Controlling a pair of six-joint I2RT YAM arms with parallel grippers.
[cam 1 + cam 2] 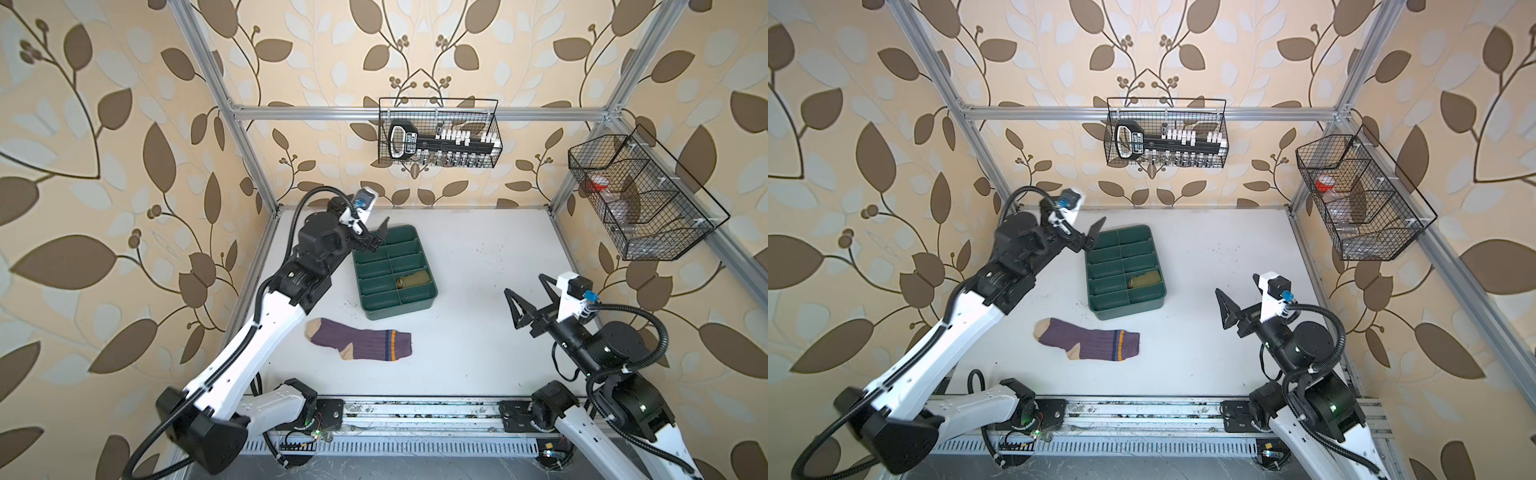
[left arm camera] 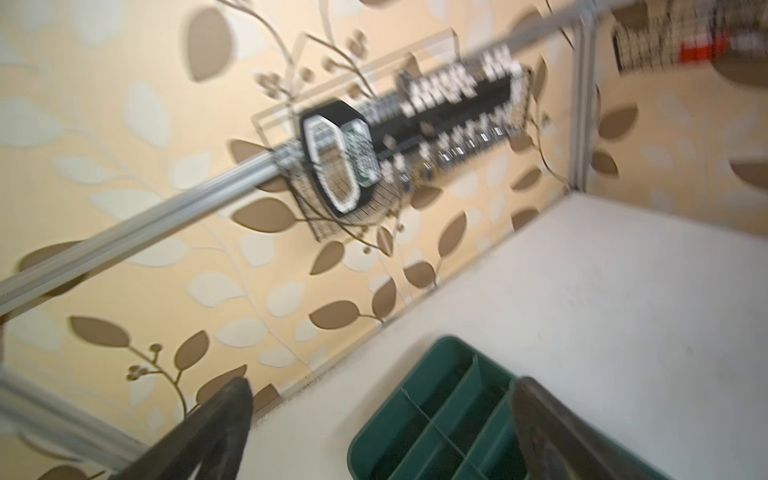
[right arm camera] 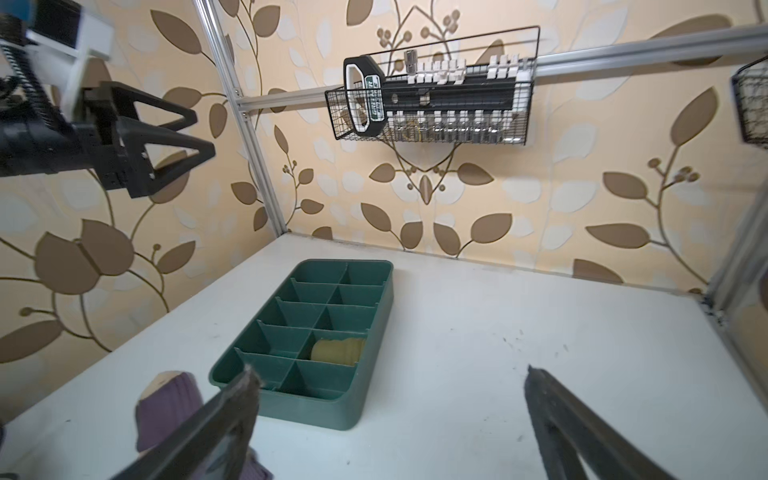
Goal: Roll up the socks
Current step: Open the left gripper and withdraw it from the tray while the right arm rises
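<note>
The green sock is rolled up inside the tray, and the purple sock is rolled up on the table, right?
Not quite. The purple sock is not rolled up: it lies flat on the table, as both top views show. The green sock is indeed rolled up inside the tray.

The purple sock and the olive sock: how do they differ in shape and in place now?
The olive sock is rolled into a short bundle; the purple sock lies flat and unrolled. The olive sock sits in a compartment of the green tray; the purple sock lies on the bare table, apart from the tray. Both lie free, with nothing holding them.
</note>
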